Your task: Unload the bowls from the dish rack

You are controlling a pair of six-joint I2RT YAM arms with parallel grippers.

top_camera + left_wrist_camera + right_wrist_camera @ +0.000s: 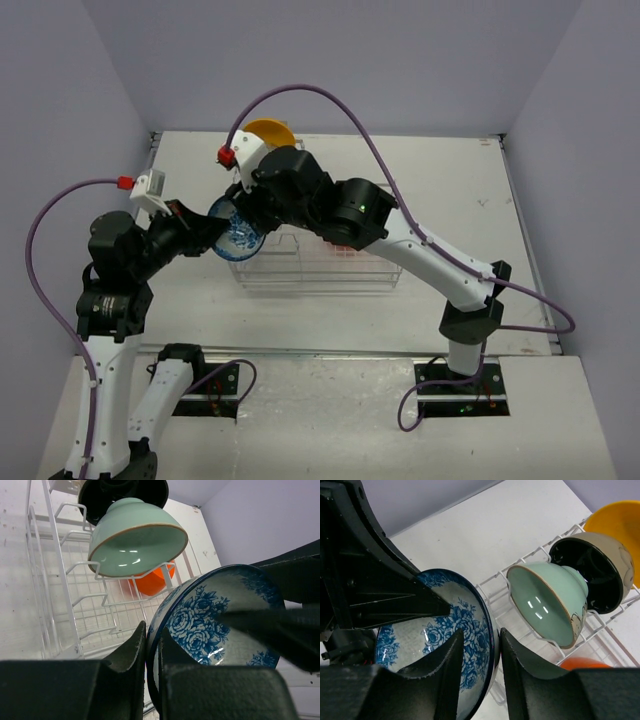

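The blue-and-white bowl [238,232] [220,615] [440,630] hangs at the left end of the dish rack [320,265] [65,595] [505,587], between both arms. My left gripper [213,232] [152,635] is shut on its rim. My right gripper [246,212] [481,632] straddles the opposite rim, its jaws open with a gap on each side. In the rack's slots stand the mint bowl [135,550] [545,600] and the black bowl [100,495] [592,575]. Further along are the yellow bowl [270,132] [617,530] and the orange-red bowl [152,582] [582,664].
The rack sits mid-table under the right arm [400,230]. White tabletop [450,180] stretches right and behind the rack, with grey walls around it. Purple cables [330,95] arch above both arms.
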